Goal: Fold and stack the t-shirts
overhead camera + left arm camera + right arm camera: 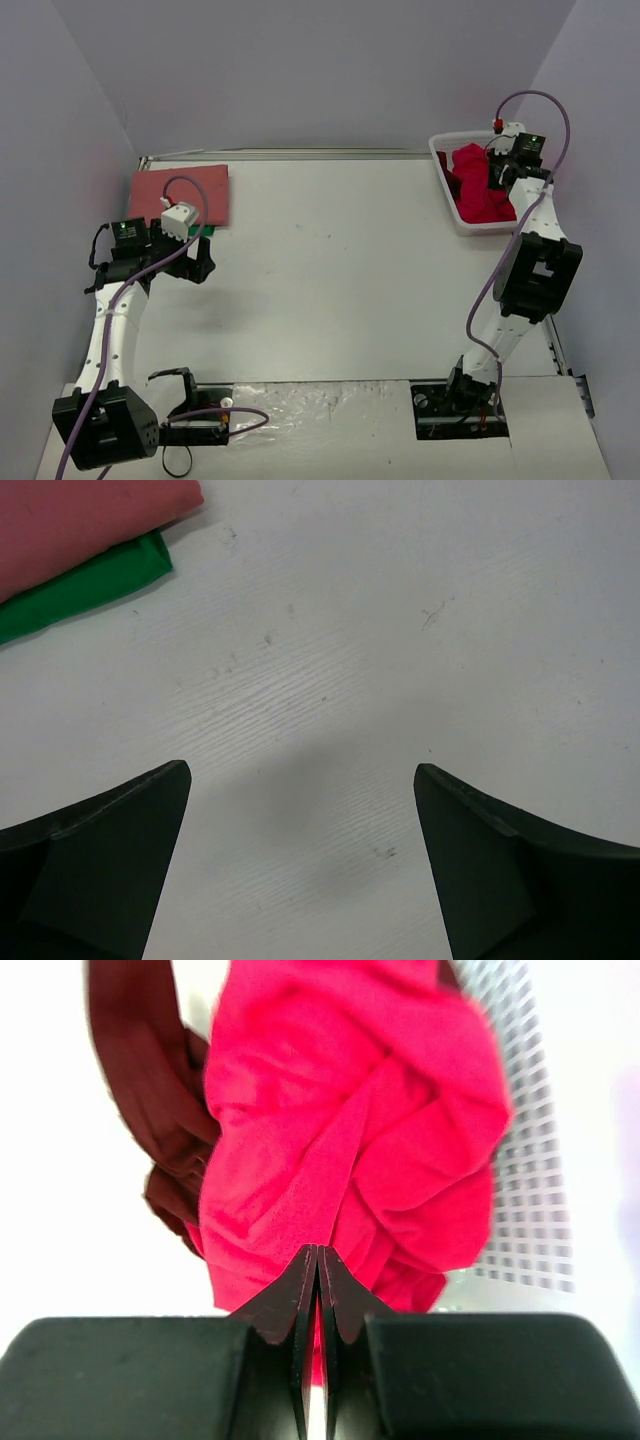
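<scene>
At the far right, above the white lattice basket (520, 1160), the right gripper (318, 1252) is pinched shut on nothing over the crimson t-shirt (350, 1110). The shirt bunches up just beyond the fingertips, with the dark maroon t-shirt (140, 1070) crumpled beside it. Over at the far left, the folded salmon-red t-shirt (180, 195) lies flat on a green cloth (90, 585). The left gripper (300, 770) hovers just nearer than that, jaws spread wide above the table (400, 630), touching nothing.
</scene>
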### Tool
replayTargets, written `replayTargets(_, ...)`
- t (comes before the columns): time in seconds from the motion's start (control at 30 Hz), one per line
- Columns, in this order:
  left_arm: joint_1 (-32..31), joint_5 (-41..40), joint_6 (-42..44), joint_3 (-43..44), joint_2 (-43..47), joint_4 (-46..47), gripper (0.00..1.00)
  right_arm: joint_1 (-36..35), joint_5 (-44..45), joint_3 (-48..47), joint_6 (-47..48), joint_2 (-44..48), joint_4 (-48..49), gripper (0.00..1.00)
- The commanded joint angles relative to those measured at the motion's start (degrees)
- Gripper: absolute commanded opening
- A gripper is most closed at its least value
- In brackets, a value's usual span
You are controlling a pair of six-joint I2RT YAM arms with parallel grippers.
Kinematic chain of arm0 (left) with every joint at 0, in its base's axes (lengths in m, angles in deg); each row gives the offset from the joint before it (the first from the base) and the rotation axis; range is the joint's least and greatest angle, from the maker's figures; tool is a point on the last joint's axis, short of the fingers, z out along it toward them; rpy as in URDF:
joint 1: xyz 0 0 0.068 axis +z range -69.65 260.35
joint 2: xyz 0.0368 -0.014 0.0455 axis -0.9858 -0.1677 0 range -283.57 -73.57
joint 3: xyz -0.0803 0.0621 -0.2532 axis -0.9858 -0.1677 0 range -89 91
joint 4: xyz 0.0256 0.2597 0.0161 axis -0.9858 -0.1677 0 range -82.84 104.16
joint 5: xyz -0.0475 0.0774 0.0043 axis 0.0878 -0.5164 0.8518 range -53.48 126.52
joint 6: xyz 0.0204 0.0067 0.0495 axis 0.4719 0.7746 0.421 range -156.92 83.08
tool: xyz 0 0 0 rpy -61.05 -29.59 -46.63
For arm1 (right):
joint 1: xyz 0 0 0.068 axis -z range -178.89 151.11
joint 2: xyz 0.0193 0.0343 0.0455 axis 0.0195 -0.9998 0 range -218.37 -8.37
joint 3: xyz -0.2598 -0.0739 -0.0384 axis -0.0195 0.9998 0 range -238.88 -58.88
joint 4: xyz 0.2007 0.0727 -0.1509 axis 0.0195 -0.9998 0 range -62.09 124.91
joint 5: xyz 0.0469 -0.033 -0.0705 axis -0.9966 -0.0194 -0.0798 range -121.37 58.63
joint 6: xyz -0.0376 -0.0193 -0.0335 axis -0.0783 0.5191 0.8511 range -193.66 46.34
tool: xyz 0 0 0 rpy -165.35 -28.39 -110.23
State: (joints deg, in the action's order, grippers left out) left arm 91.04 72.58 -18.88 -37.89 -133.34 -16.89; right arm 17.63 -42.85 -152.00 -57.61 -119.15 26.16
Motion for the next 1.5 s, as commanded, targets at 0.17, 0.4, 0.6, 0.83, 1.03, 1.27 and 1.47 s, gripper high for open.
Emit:
replayTargets(0.17,0.6,1.7,1.4,1.5,1.3,0.0,0.94,-2.6,3.1,0.2,0.9,2.4,1.2,0.59)
replayTargets(0.4,0.7,1.7,1.6,1.3,0.4,0.0,0.94,-8.8,15.9,5.7,5.2,-0.2,17.3,0.92)
replayTargets(0.6,0.8,1.3,1.9,1.1,0.2,0.1,0.94,-8.9,20.4,-0.9,5.3,-6.5,17.2,0.91)
replayTargets(0.83,0.7,0.9,2.2,0.9,-0.9,0.3,0.94,-7.3,20.2,-5.6,4.1,-10.4,15.2,0.9)
replayTargets(1.03,0.7,1.0,2.3,0.9,-1.6,0.3,0.94,-6.6,19.9,-7.6,3.5,-12.1,14.8,0.89)
replayTargets(1.27,0.7,0.8,2.3,0.9,-1.8,0.2,0.94,-6.4,20.5,-12.3,4.4,-17.7,11.0,0.78)
replayTargets(1.47,0.7,0.9,2.4,1.0,-2.6,-0.1,0.94,-6.0,18.9,-13.0,4.8,-19.9,9.1,0.21)
